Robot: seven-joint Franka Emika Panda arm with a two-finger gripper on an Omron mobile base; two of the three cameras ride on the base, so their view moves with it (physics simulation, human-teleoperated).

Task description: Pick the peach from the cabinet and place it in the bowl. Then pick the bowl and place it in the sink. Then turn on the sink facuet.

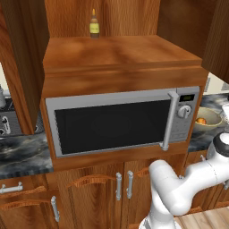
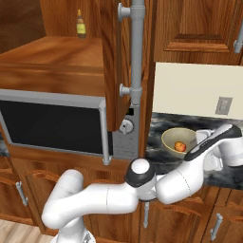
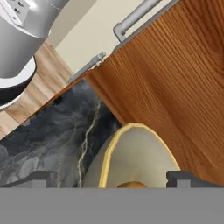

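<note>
The peach (image 2: 180,146) lies inside the pale yellow-tan bowl (image 2: 179,139), which stands on the dark marble counter to the right of the microwave; both also show at the right edge of the left base view, peach (image 1: 201,120) and bowl (image 1: 209,118). My arm reaches round to the bowl's right side. In the hand view my gripper (image 3: 113,180) is open, its fingertips (image 3: 43,177) set wide apart, with the bowl (image 3: 135,157) close in front and a sliver of the peach (image 3: 131,185) between the tips. The cabinet (image 1: 116,51) shelf sits above the microwave.
A slim brown bottle (image 1: 94,24) stands at the back of the cabinet shelf. An open cabinet door (image 2: 111,61) with a long silver handle (image 2: 136,52) hangs just left of the bowl. The microwave (image 1: 120,120) fills the middle. A grey sink area (image 1: 9,120) shows partly at far left.
</note>
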